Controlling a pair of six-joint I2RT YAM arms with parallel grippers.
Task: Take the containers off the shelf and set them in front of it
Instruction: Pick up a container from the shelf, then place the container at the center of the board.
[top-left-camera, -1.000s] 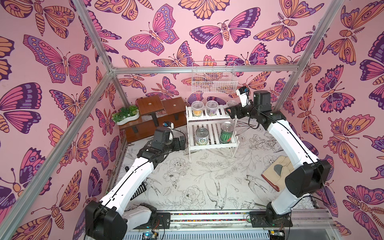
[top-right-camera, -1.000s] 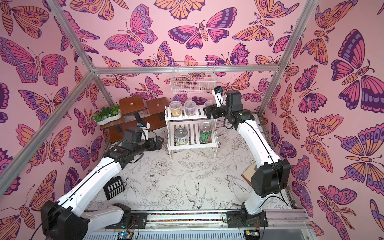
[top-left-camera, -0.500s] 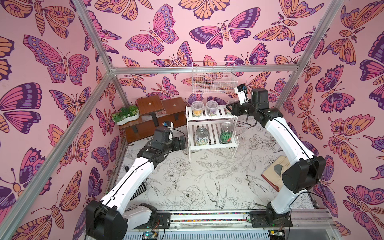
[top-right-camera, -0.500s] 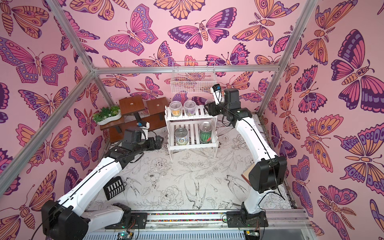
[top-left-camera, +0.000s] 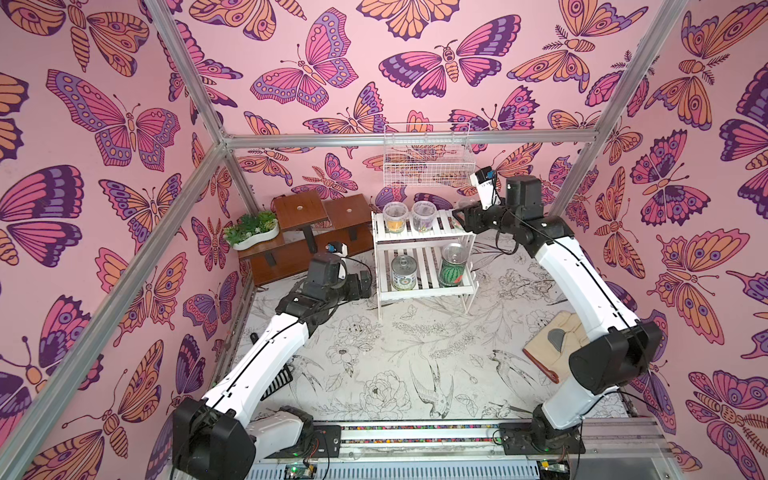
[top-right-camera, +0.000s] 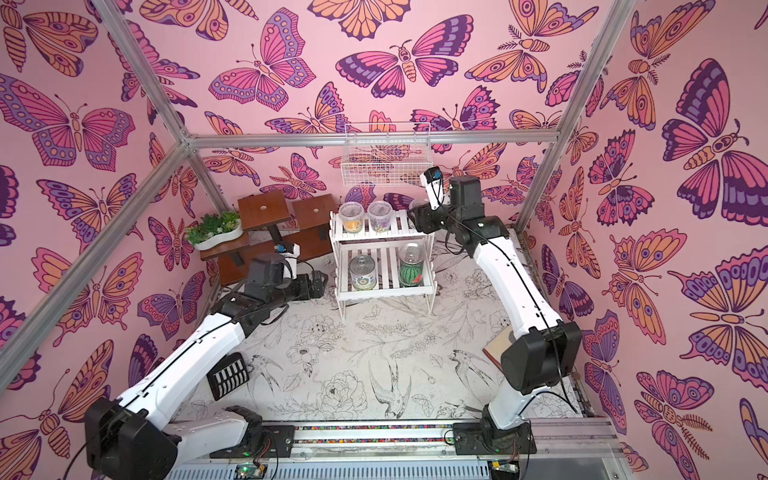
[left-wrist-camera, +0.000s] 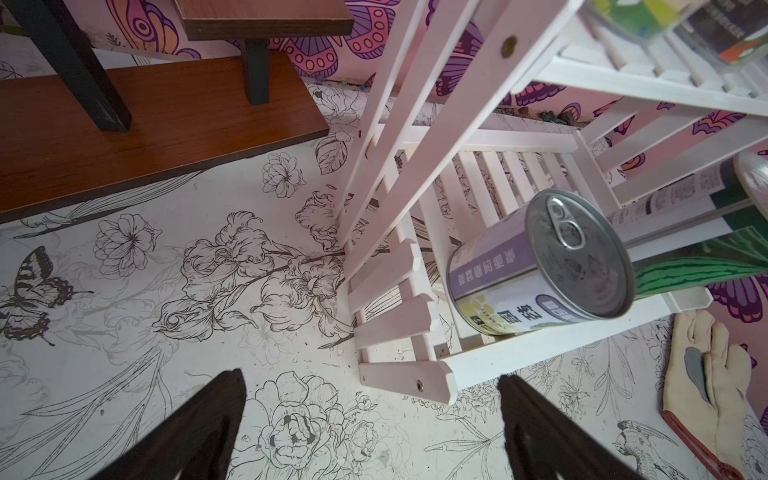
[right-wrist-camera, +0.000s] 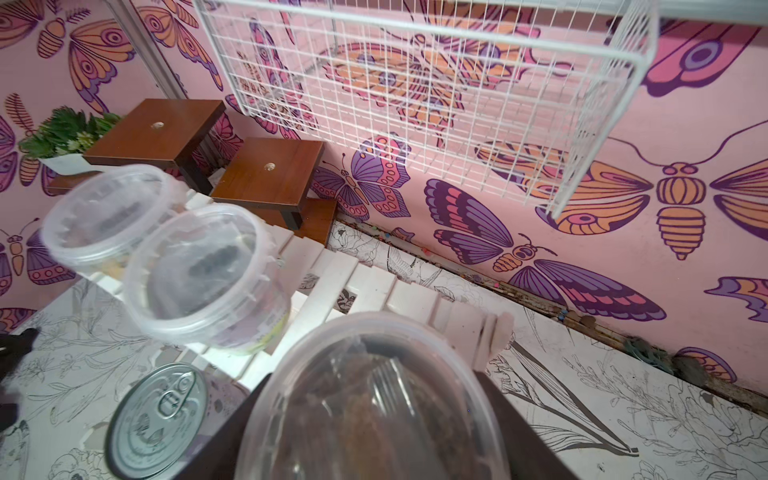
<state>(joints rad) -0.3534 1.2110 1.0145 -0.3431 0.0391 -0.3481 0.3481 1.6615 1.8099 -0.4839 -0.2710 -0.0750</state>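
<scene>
A booth papered in pink butterfly print has a floor covered with black-and-white flower drawings. A white slatted shelf (top-left-camera: 419, 246) with two tiers stands toward the back, near the middle.

On the top tier, a yellow cup (top-left-camera: 395, 217) and a dark cup (top-left-camera: 423, 215), both clear plastic with lids, stand just beside each other toward the left end. At the right end of that tier, the right gripper (top-left-camera: 460, 216) reaches in from the side. Its dark fingers (right-wrist-camera: 523, 432) are clamped on a third cup (right-wrist-camera: 365, 399), which is clear and lidded with brownish contents, one finger on each side. It cannot be told whether this cup's base rests on the slats.

On the bottom tier, a white-labelled can (top-left-camera: 404, 272) stands upright at the left. A watermelon can (top-left-camera: 453, 266) stands upright at the right, with a gap between them.

The left gripper (left-wrist-camera: 370, 415) hovers well above the floor just beside the left end of the bottom tier. Its jaws are spread wide and hold nothing.

Left of the shelf, a brown stepped stand (top-left-camera: 324, 216) carries a white planter (top-left-camera: 251, 233) of green plants. A white wire basket (top-left-camera: 428, 160) hangs on the back wall above the shelf. A pale glove (top-left-camera: 557, 336) lies on the floor at the right, beside the right arm.
</scene>
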